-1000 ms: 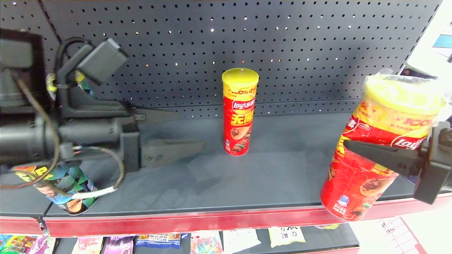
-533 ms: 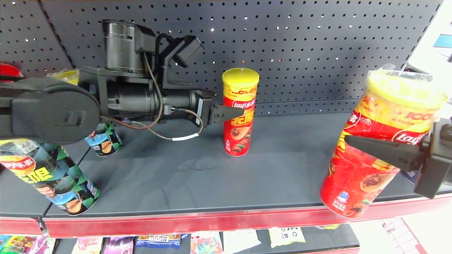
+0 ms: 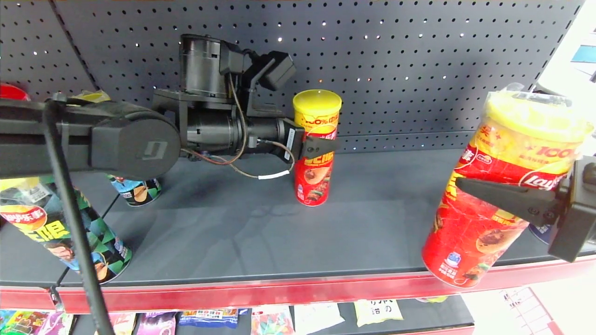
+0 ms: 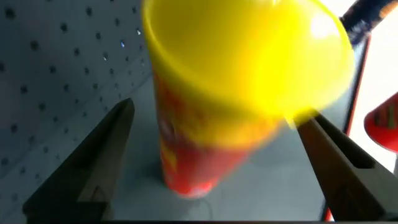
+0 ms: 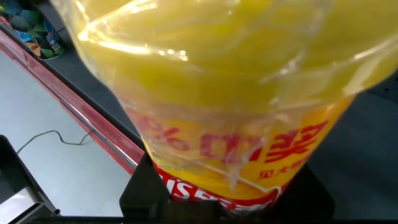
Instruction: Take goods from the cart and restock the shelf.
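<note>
Left claw (image 3: 321, 145), spread wide, straddles the upright red can (image 3: 313, 182) near the back of the shelf (image 3: 372, 232), fingers clear of it. Right claw (image 3: 475, 184) clamps a second, tilted red can (image 3: 484, 237) over the shelf's front edge.

Shelf deck (image 3: 372, 223): matt grey, smooth. Back panel (image 3: 419, 70): perforated, matt, metal-looking. Front strip (image 3: 279, 291): glossy red. Standing can (image 3: 313, 181): glossy print, yellow plastic lid (image 3: 317, 100). Held can (image 3: 479, 223): crinkled clear film (image 3: 531, 104).
</note>
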{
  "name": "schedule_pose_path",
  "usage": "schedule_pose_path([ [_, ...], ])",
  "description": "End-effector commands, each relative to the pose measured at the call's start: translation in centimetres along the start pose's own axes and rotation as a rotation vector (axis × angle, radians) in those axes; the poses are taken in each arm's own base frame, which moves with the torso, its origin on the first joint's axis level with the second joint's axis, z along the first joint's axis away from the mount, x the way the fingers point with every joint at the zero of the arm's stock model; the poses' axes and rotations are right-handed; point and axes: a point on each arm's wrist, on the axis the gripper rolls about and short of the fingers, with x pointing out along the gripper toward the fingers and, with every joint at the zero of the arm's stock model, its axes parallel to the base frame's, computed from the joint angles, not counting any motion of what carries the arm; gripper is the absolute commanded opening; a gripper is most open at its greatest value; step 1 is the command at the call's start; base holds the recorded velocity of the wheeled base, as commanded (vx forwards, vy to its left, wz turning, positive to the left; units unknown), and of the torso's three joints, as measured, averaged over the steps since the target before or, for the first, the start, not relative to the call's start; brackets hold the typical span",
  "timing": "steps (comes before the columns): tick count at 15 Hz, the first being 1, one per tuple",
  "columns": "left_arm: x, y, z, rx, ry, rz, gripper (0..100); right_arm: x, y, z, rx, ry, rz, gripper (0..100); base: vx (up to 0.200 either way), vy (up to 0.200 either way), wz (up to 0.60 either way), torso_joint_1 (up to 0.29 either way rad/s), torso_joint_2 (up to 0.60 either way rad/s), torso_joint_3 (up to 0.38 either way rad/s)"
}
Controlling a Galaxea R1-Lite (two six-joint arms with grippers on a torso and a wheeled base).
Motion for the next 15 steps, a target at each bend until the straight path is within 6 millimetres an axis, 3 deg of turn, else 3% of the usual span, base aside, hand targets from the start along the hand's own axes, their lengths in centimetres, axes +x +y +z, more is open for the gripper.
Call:
schedule_pose_path([
  [1,1.1,0.0,0.0,0.003,-0.002,0.000,100,-0.1,0.0,0.0,0.001,-0.002,0.001,0,0.000,0.000,0.00,0.000,0.00,0.000],
  [3,1.9,-0.2,-0.2,0.005,0.001,-0.006,100,-0.1,0.0,0.0,0.000,-0.003,0.001,0,0.000,0.000,0.00,0.000,0.00,0.000],
  [4,2.6,-0.3,-0.7,0.012,0.013,-0.011,0,-0.1,0.0,0.0,0.001,-0.003,-0.001,0,0.000,0.000,0.00,0.000,0.00,0.000],
  [10,2.8,-1.0,-0.8,0.026,0.008,-0.038,0,-0.3,-0.3,0.1,0.003,-0.008,-0.023,0,0.000,0.000,0.00,0.000,0.00,0.000],
  [12,1.1,-1.5,0.2,0.034,-0.025,-0.104,0,-0.3,-0.3,0.1,0.002,-0.010,-0.021,0,0.000,0.000,0.00,0.000,0.00,0.000],
  [15,-1.5,-2.4,0.1,0.035,-0.033,-0.228,0,-0.3,-0.3,0.5,0.000,-0.022,-0.022,0,0.000,0.000,0.00,0.000,0.00,0.000],
])
